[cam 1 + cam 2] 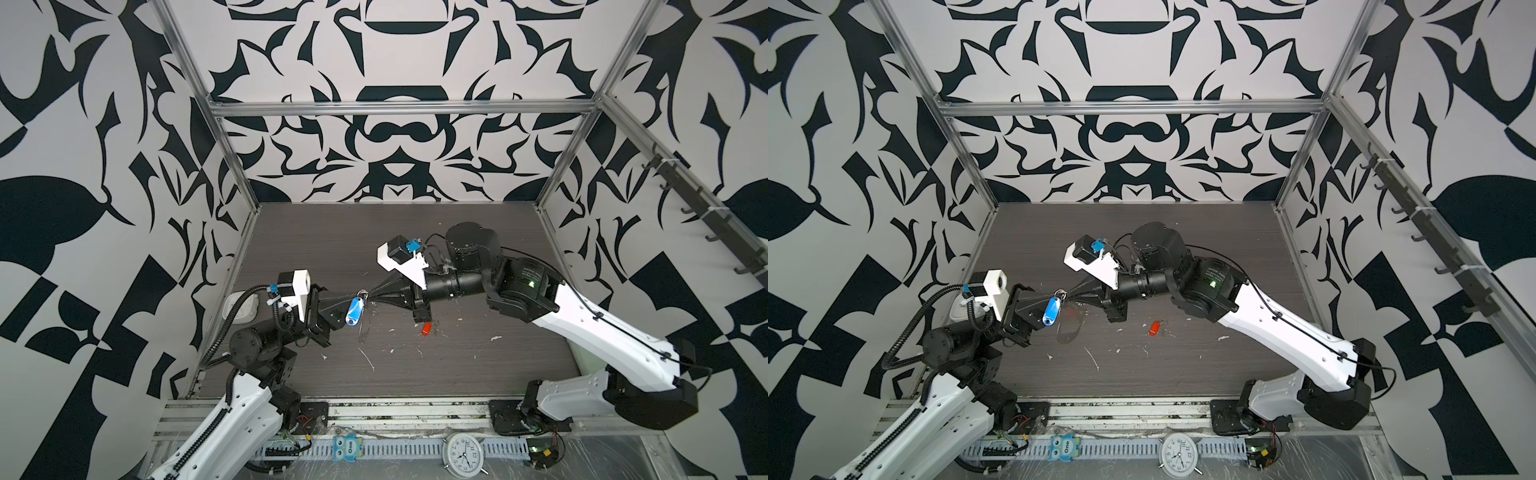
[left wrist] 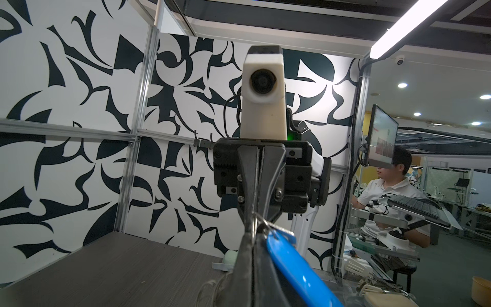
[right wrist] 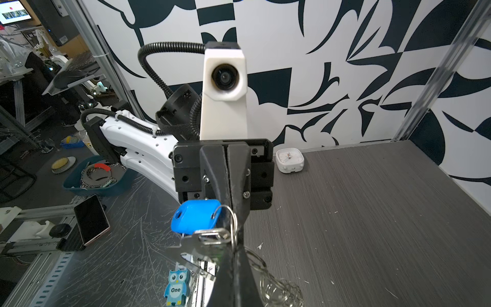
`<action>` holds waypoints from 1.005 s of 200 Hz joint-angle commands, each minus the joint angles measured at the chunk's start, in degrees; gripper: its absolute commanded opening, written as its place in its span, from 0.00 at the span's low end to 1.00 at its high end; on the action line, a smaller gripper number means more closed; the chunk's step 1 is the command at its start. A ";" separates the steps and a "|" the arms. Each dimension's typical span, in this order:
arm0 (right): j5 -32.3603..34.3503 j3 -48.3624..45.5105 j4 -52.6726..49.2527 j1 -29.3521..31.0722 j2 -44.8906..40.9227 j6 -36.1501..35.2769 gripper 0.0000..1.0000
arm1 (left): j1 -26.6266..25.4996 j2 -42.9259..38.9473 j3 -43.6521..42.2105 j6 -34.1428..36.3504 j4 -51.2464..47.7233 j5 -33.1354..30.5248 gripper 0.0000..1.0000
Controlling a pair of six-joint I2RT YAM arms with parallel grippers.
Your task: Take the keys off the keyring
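In both top views my two grippers meet tip to tip above the middle of the table. The left gripper (image 1: 360, 294) (image 2: 252, 234) is shut on the keyring (image 1: 1071, 328) (image 3: 276, 288), whose grey loop hangs below the tips. The right gripper (image 1: 371, 294) (image 3: 235, 243) is shut on the small ring of the blue-tagged key. Its blue tag (image 1: 354, 311) (image 3: 195, 219) and silver key (image 3: 202, 247) dangle beside the fingers. The red-orange tag (image 1: 425, 329) (image 1: 1154, 328) lies apart on the table under the right arm; its key blade is too small to make out.
A square white clock (image 1: 243, 309) (image 3: 289, 160) stands at the table's left edge behind the left arm. White scraps (image 1: 368, 359) dot the dark table (image 1: 478, 365). On the front rail lie an owl tag (image 1: 347, 448) and a round alarm clock (image 1: 461, 455).
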 commanded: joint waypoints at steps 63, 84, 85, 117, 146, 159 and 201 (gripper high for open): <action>15.19 2.15 -1.15 0.06 -1.59 2.75 0.00 | -0.10 -9.03 1.16 5.90 -17.00 -10.49 0.38; 20.05 3.12 -4.07 0.42 -1.24 2.48 0.00 | -0.10 -11.26 3.49 8.67 -25.70 -12.80 0.42; 20.48 3.21 -4.33 0.47 -1.19 2.45 0.00 | -0.10 -11.37 3.65 8.79 -26.24 -12.92 0.42; 31.01 6.38 -10.63 2.14 1.06 1.26 0.00 | -0.10 -15.65 5.77 13.09 -39.70 -22.13 0.50; 43.17 11.13 -16.93 5.92 5.83 0.02 0.00 | -0.10 -14.83 6.91 13.60 -44.26 -23.24 0.54; 48.01 13.15 -18.96 6.82 7.84 0.33 0.00 | -0.14 -12.60 7.90 13.64 -46.05 -23.15 0.55; 53.57 15.36 -19.77 9.37 11.34 -0.07 0.00 | -0.10 -5.98 7.78 12.24 -40.46 -20.13 0.54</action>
